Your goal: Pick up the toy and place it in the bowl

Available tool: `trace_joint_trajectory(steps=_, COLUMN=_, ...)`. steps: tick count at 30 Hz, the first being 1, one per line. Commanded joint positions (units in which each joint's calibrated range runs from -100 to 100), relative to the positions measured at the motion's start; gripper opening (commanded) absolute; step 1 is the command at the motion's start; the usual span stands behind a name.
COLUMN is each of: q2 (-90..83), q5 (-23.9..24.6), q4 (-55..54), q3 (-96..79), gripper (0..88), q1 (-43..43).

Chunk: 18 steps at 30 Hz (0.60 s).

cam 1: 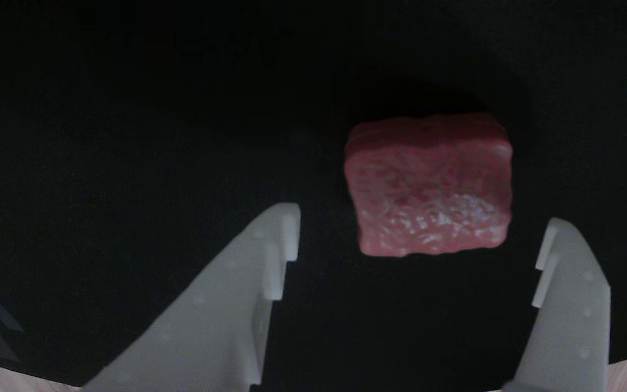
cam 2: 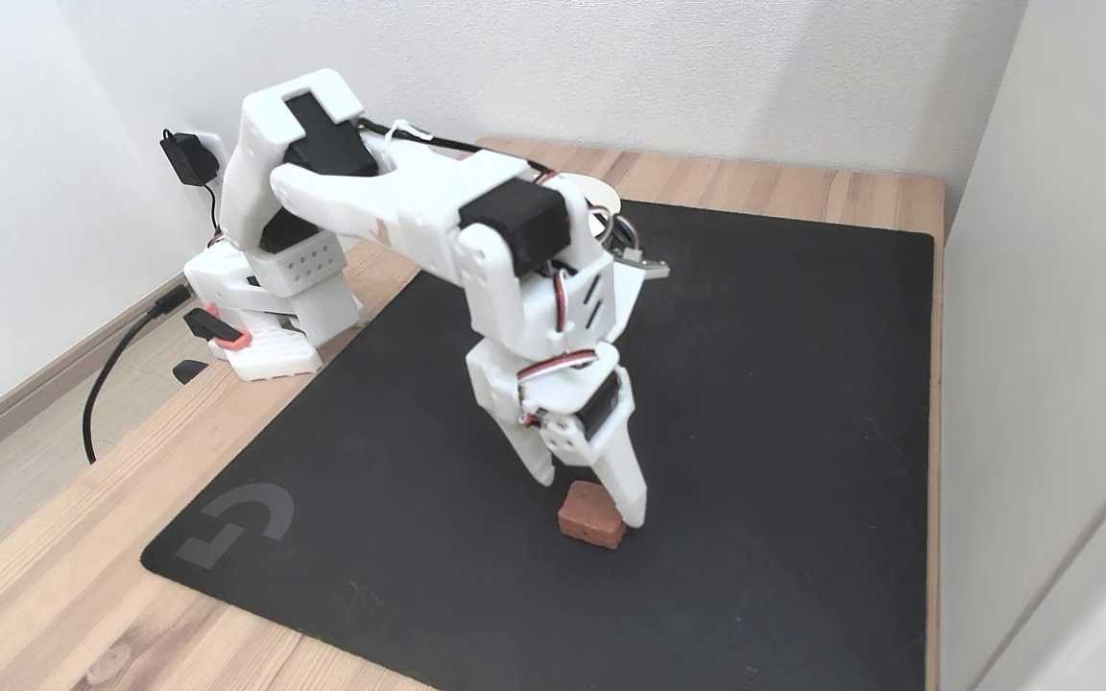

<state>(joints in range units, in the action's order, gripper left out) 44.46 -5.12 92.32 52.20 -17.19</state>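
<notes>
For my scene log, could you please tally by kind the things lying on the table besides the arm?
Red toy block: 1
Black mat: 1
White bowl, mostly hidden behind the arm: 1
Total: 3

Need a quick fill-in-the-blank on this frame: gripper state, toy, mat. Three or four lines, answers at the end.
1. The gripper jaws are ____, one white finger on each side of the toy.
2. The toy rests on a ____ mat, not lifted.
3. In the fixed view the toy's colour is dark ____.
4. The mat lies on a ____ table.

Missing words: open; black; red; wooden
</notes>
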Motion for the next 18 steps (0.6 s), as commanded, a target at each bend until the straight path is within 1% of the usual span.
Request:
trace_joint_trajectory(steps=1, q2=-0.49, q5=-0.31, q4=-0.53, q3=2.2, gripper=29.8, q1=-0.25)
trace_joint_trajectory(steps=7, q2=2.1, q5=-0.31, q4=-3.49, q3=2.29, gripper=29.8, q1=0.0)
trace_joint_trajectory(steps=18, q2=6.27, q5=-0.31, q4=-4.43, q3=2.38, gripper=29.8, q1=0.08)
